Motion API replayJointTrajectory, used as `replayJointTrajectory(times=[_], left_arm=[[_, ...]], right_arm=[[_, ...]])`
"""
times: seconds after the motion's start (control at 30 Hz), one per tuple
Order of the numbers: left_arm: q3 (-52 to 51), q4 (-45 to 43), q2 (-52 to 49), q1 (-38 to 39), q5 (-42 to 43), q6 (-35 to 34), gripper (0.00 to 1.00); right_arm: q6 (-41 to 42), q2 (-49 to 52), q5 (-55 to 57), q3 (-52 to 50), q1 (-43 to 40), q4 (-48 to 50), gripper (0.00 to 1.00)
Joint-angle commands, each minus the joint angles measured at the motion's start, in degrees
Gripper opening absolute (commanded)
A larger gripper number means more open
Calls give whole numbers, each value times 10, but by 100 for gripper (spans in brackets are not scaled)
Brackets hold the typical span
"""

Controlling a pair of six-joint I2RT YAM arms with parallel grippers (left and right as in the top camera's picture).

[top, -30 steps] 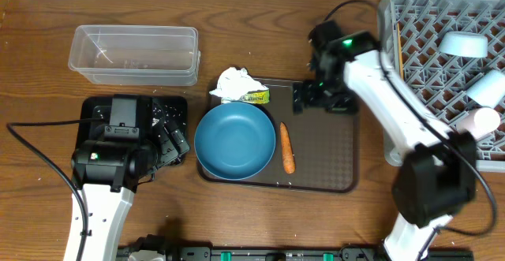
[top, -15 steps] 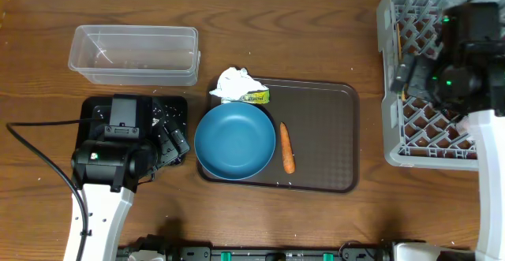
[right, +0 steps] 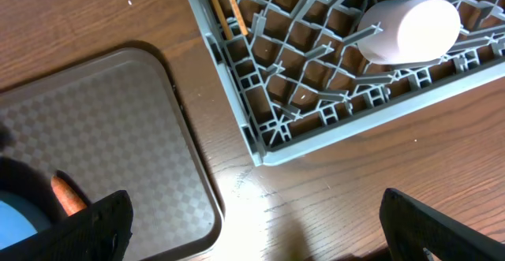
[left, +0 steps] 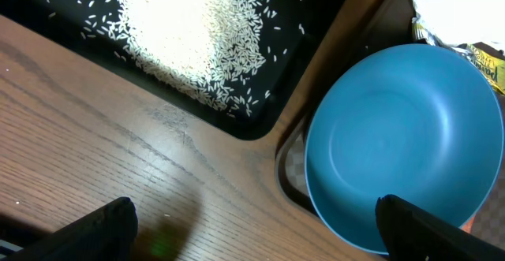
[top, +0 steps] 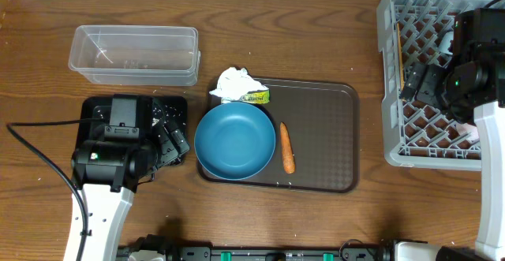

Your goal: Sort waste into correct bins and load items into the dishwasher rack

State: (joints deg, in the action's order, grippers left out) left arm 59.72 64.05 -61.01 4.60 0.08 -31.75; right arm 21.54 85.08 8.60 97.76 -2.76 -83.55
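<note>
The large teal-blue bowl (top: pixel 234 141) (left: pixel 402 143) stands on the left of the brown serving tray (top: pixel 323 135), with the orange carrot (top: pixel 286 147) (right: pixel 67 194) beside it. At the tray's far left corner lie the crumpled tissue (top: pixel 234 82) (left: pixel 458 9) and the yellow-green wrapper (top: pixel 256 97). Rice (left: pixel 189 32) is heaped in the black tray (top: pixel 95 107). My left gripper (top: pixel 177 135) (left: pixel 252 229) hangs open between that tray and the bowl. My right gripper (top: pixel 418 81) (right: pixel 252 221) is open and empty at the left edge of the grey rack (top: pixel 390 95) (right: pixel 260 147). The rack holds the chopsticks (right: pixel 225 9) and the white cup (right: pixel 410 28).
The clear tub (top: pixel 134 54) stands at the back left, behind the black tray. The rack fills the right side of the table. Bare wood lies between the brown tray and the rack.
The right arm has swung from the brown tray's far side to the rack's left edge, still open. The left arm has not moved.
</note>
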Motion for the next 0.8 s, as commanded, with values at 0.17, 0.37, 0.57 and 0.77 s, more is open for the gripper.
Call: replayJointTrajectory(times=[0.17, 0.37, 0.57, 0.77], left_arm=[[7, 0, 0, -2, -1, -5, 99], [7, -1, 0, -2, -1, -5, 99], [7, -2, 0, -2, 4, -10, 99], [7, -2, 0, -2, 89, -82, 99]], right_arm=[[7, 3, 0, -3, -6, -1, 99], [7, 3, 0, -3, -6, 0, 99], [7, 3, 0, -3, -6, 0, 99], [7, 3, 0, -3, -6, -1, 99]])
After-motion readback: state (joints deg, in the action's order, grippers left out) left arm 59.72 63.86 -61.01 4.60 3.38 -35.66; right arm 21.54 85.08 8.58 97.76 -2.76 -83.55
